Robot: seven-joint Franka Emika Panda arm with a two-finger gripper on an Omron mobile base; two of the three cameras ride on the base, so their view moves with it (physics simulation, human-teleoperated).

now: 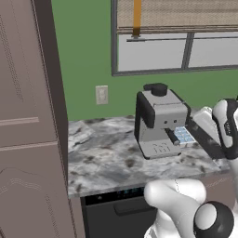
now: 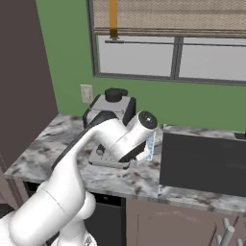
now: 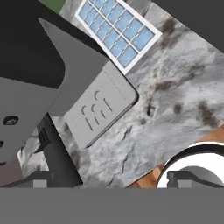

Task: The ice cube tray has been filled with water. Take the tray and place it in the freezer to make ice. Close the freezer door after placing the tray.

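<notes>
The ice cube tray (image 3: 117,33), white with pale blue water in its cells, lies flat on the marble counter (image 3: 175,100) just beside a grey coffee machine (image 3: 87,105). From the base it shows at the machine's right side (image 1: 183,135) and partly behind my arm (image 2: 150,146). My gripper (image 3: 111,180) hovers above the counter, short of the tray, with its fingers spread wide and nothing between them. The freezer and the freezer door are out of view.
A tall brown cabinet (image 1: 28,139) borders the counter on the left. A dark sink (image 2: 202,163) lies to the right of the tray. A black dishwasher front (image 1: 116,209) sits under the counter. A window (image 2: 168,53) is behind.
</notes>
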